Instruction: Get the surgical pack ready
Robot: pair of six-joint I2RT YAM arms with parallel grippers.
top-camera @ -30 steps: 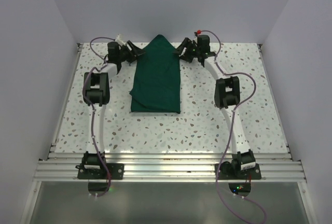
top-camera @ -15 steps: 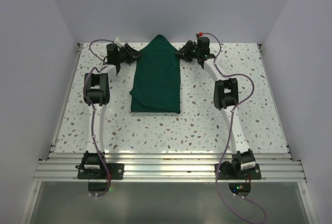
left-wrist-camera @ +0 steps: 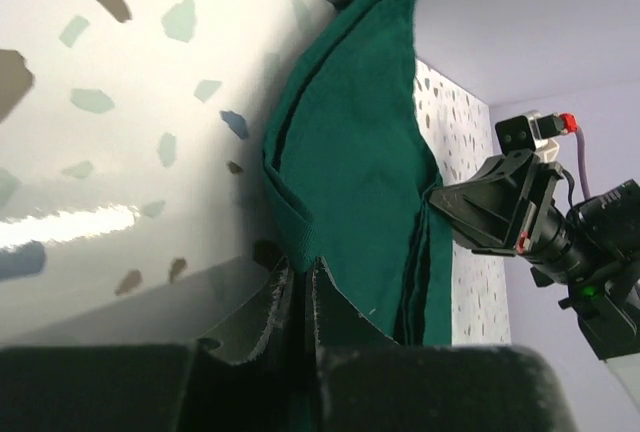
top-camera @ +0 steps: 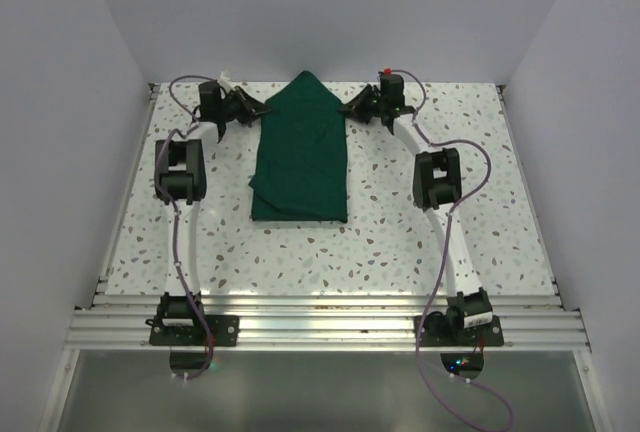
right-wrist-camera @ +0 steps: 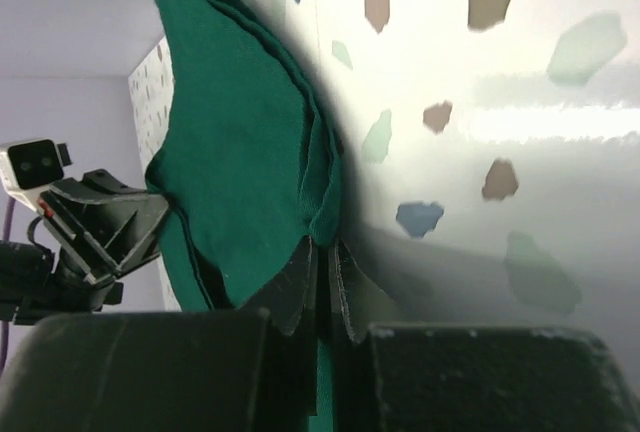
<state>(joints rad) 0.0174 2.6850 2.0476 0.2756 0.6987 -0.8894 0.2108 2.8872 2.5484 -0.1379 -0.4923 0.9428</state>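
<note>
Our left gripper (left-wrist-camera: pixel 303 274) and right gripper (right-wrist-camera: pixel 323 260) pinch opposite edges of the drape (top-camera: pixel 300 152), upper centre in the top view. We fear these shallow bites may slip or catch only some layers, skewing any lift.

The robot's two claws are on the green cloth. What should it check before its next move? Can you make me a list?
1. Left claw shut on the green drape at its left edge: ok.
2. Right claw shut on the drape's right edge: ok.
3. Both claws grip near the far end, about level with each other: ok.
4. Drape lies folded on the table, with no claw at its near end: ok.
5. How many cloth layers each claw has pinched: cannot tell, the folds hide it.
</note>
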